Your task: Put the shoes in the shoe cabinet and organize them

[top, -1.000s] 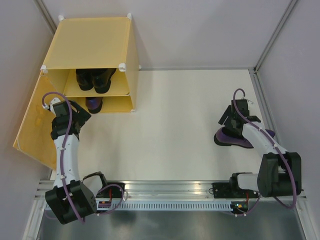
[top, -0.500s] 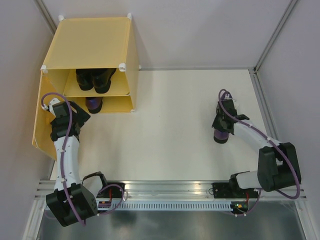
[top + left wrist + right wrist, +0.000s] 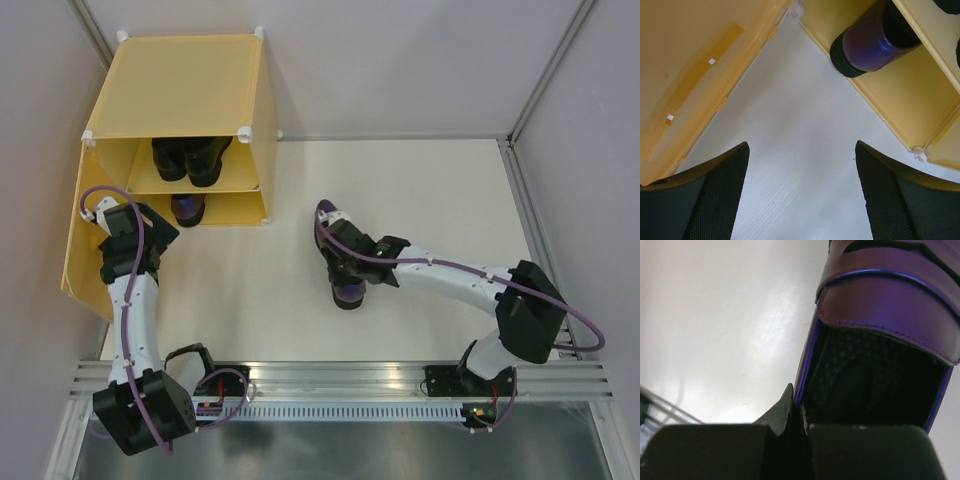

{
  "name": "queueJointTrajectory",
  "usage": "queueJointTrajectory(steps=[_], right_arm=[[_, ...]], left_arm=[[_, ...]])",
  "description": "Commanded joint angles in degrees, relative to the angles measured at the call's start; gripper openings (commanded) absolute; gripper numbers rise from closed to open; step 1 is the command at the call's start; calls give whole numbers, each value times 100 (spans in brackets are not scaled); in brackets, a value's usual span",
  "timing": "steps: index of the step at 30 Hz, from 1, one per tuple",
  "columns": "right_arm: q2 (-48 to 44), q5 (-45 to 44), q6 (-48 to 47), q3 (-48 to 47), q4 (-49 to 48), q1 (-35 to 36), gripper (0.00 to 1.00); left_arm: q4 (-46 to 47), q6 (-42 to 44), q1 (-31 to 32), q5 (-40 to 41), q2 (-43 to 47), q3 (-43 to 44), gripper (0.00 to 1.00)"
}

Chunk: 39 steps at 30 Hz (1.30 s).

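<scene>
The yellow shoe cabinet (image 3: 185, 85) stands at the back left with its door (image 3: 72, 250) swung open to the left. Two black shoes (image 3: 190, 158) sit on its upper shelf and one purple shoe (image 3: 187, 208) on the floor below, its heel (image 3: 867, 45) showing in the left wrist view. My left gripper (image 3: 152, 236) (image 3: 802, 192) hangs open over bare table in front of the lower compartment. My right gripper (image 3: 346, 264) (image 3: 799, 407) is shut on the side wall of the other purple shoe (image 3: 348, 292) (image 3: 890, 305), mid-table.
Grey walls close in the white table (image 3: 420, 200) at the back and both sides. The open door (image 3: 685, 75) stands close on the left of my left arm. A metal rail (image 3: 340, 380) runs along the near edge.
My right arm closed on the purple shoe at the right side and carried it left to mid-table. The cabinet door swung in somewhat. The left arm barely moved.
</scene>
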<state>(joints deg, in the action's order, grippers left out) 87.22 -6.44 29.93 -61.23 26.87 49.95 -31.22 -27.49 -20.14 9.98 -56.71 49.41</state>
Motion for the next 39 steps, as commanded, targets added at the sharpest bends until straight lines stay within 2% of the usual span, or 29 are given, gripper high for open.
queueJointTrajectory(steps=[1,9,20,26,29,30,32,33,39], right_arm=[[268,-305,-207,-696,-59,838,1],[1349,-306,-436,-1918,-173,1859,1],[2869,-498,-85,-3481,-797,1983,0],[3660,-754,170,-4325,-789,1966,2],[3785,-956,285,-4502,-806,1957,15],[3785,-939,311,-4511,-815,1931,26],[3733,-816,276,-4494,-763,1913,38],[3575,-772,181,-4468,-728,1904,48],[2468,-648,-92,-3590,-701,1895,70]], left_arm=[[-7,165,-7,101,125,7,89],[2,156,1,127,142,-10,89],[-33,138,-16,197,142,-19,90],[-33,138,-7,198,186,-45,90],[-51,138,-16,241,195,-54,90],[-59,138,-16,268,204,-45,90],[-86,103,-16,390,221,-45,90],[-112,68,-25,461,230,-37,90],[-174,-125,-78,971,459,-45,89]])
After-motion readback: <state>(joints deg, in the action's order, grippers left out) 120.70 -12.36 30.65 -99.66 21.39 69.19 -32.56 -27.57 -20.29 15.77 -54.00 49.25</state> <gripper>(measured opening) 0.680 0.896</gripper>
